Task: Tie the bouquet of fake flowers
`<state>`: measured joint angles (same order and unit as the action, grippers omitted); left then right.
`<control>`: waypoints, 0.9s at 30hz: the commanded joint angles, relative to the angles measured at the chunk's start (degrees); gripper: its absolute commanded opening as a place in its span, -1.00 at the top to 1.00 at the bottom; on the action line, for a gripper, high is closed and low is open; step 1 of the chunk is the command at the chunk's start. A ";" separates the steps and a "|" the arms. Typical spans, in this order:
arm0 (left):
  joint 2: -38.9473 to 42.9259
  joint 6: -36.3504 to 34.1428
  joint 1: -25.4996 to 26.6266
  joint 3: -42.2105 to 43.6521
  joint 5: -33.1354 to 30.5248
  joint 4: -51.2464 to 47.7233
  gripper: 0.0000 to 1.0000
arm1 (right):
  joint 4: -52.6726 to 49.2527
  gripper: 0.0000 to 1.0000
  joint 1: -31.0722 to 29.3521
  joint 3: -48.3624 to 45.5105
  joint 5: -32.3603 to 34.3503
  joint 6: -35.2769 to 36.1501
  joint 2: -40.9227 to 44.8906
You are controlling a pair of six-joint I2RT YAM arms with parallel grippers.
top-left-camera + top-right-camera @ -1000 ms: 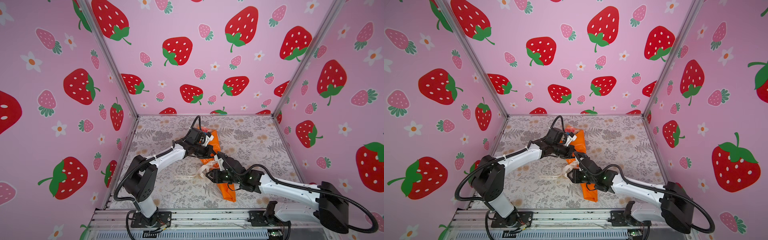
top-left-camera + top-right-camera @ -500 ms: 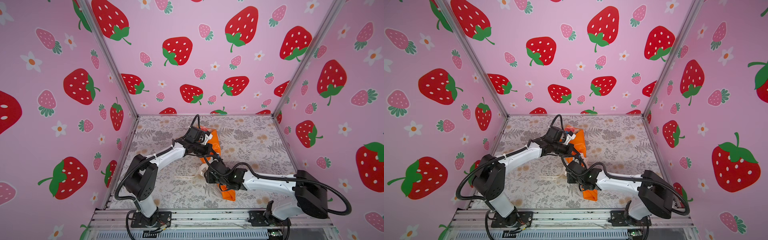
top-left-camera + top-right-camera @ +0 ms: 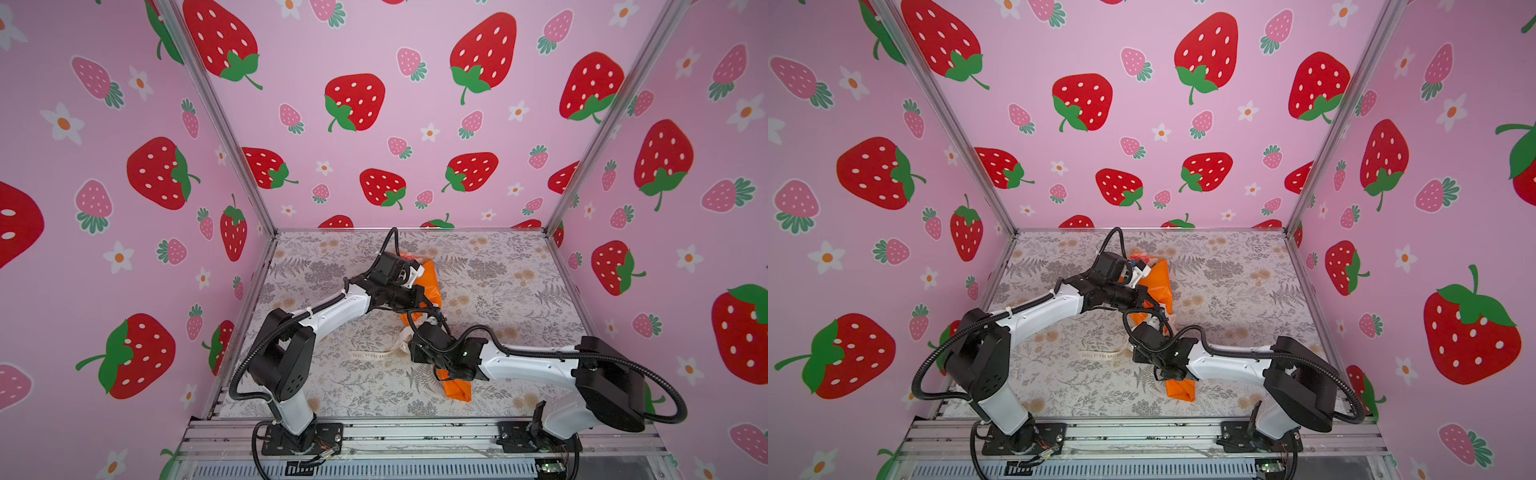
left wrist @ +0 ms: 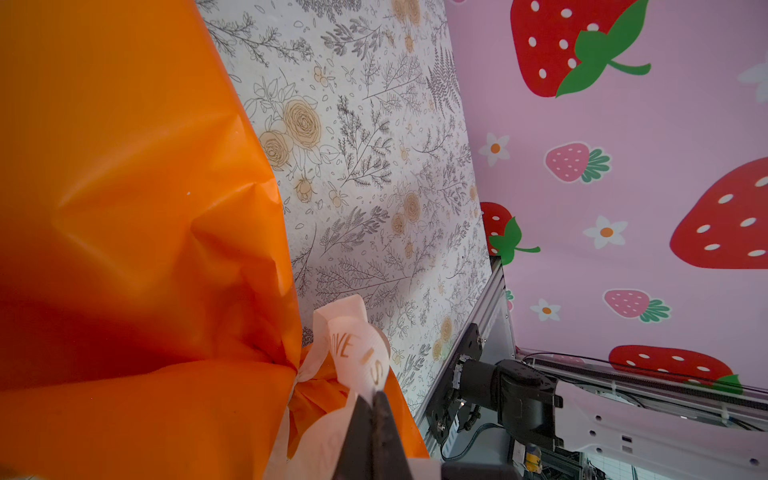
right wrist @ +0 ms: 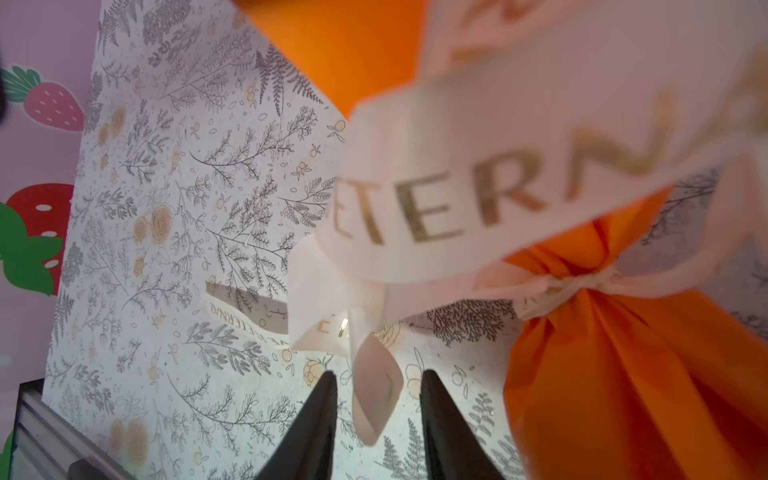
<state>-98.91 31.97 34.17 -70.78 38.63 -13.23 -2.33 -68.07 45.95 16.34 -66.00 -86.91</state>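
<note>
The bouquet of fake flowers [image 3: 1144, 259] lies mid-table on the floral mat [image 3: 498, 282], swathed in orange wrapping paper [image 4: 124, 208], a few pink-red heads peeping from its far end. A gold-lettered cream ribbon [image 5: 478, 199] cinches the paper's waist. The left gripper [image 4: 372, 399] pinches one strand, and the right gripper [image 5: 379, 374] gapes around a loose tail.

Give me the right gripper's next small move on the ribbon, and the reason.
Probably close the right gripper on the ribbon end hanging between its open jaws. The left gripper is shut on another stretch of the ribbon, which is cinched around the orange wrapping. A grip on this end would likely let both arms pull the tie tight.
</note>
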 commanded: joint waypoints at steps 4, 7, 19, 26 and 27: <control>-1.10 0.70 0.72 -1.63 2.39 -0.72 1.00 | 5.44 0.60 1.01 -0.29 3.34 -1.08 -1.72; -1.22 0.62 0.66 -1.72 2.34 -0.71 1.00 | 5.11 0.87 1.06 0.55 2.41 0.44 -1.28; -3.21 -3.71 0.11 -3.31 -1.62 -5.22 1.00 | -9.66 0.97 8.09 0.84 -13.97 5.59 14.00; -3.13 -4.56 0.02 -3.31 -2.79 -5.91 1.00 | -18.26 0.95 18.37 -0.49 -24.06 12.03 19.28; -3.04 -4.61 0.02 -3.30 -2.86 -5.98 1.00 | -20.10 0.96 19.89 -0.43 -24.07 13.43 19.35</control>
<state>-101.71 28.58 34.26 -72.05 36.38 -17.96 -14.81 -50.70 46.00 -3.18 -57.01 -68.38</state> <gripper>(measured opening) 0.047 0.048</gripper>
